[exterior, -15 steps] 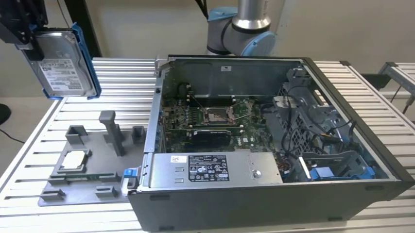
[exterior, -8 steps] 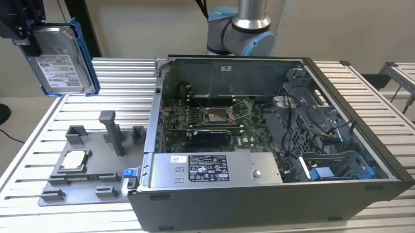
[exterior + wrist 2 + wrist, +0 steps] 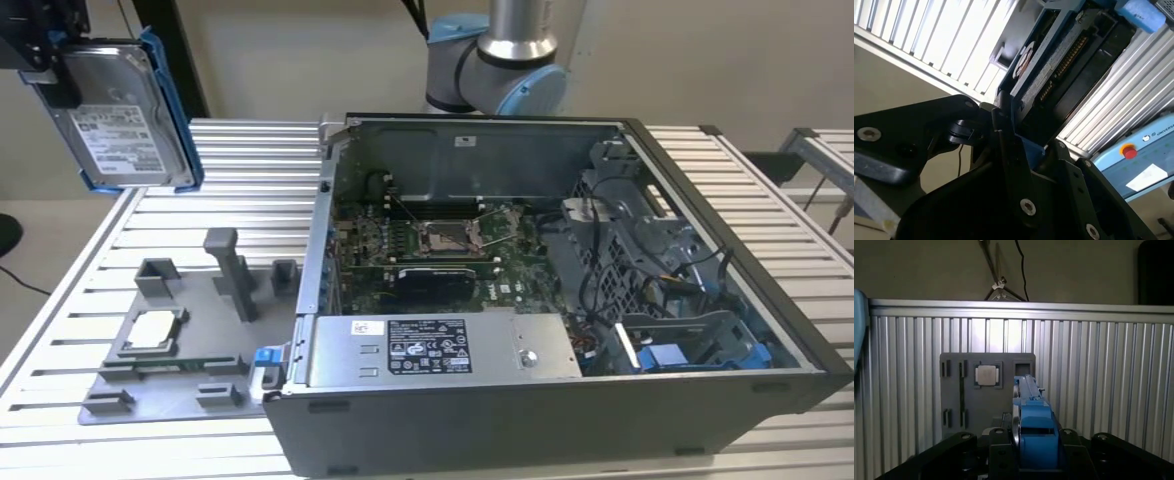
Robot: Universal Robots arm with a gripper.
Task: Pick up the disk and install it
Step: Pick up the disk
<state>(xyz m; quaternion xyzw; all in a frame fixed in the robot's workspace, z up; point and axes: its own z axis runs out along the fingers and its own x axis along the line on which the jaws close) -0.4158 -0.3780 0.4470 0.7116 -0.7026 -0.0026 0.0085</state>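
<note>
Jaws are clamping shut on one end of the flat rectangular silver-grey metal disk [image 3: 123, 110], gripping over its blue plastic bracket [image 3: 1035, 437]. The disk is hanging near upright in the air at the exterior view's left, white label facing that camera; it is above the slatted aluminium tabletop [image 3: 240, 170] and well apart from the open dark-grey metal computer case [image 3: 534, 430]. A flat grey plastic fixture plate [image 3: 167, 385], carrying a small square silver chip [image 3: 151, 328], is lying on the tabletop just beside the case. By judgement, the disk is handling as a stiff, dense, shock-sensitive body with slippery metal faces; the bracket's edges are offering the safer hold, clear of the connector row [image 3: 1073, 51].
</note>
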